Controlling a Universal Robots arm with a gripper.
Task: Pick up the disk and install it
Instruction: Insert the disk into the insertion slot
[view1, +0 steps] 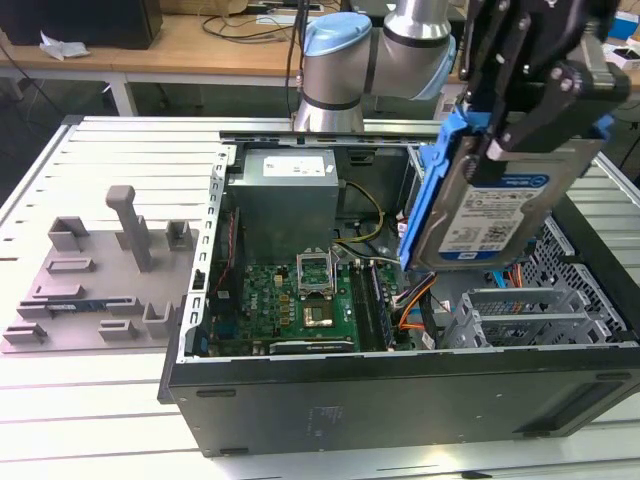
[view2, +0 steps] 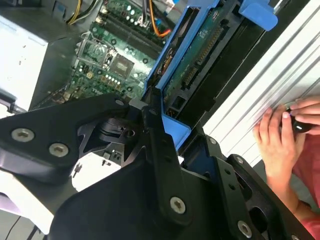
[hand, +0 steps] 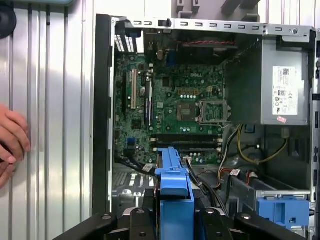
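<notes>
The gripper (view1: 520, 125) is clenched on the disk (view1: 495, 205), gripping it across its flat faces. In the upper right of the exterior view the disk hangs in the air, tilted, with its label facing the camera. It sits above the open computer case (view1: 400, 400) and touches nothing inside it. Its lower end hovers over the area between the motherboard (view1: 290, 290) and the grey drive cage (view1: 525, 305).

I judge 4 risks from here.

1. The tilt: if the disk goes down at this angle, 1 corner of the bracket will likely meet the cage's edge first and jam instead of sliding in.
2. The cables (view1: 412, 298): an orange and multicoloured bundle lies just under the disk's lower corner. A descent here could catch or pinch it, or drag it into the bay.
3. The grasp: in the exterior view a finger bears on the metal body, not the plastic rail. A sideways push against the cage could let the disk twist or drop onto the motherboard.
4. A person's hand (view2: 280, 140) rests on the slatted table (view1: 80, 430) near the case's outer wall. A wide swing of the arm could pass close to it.
</notes>
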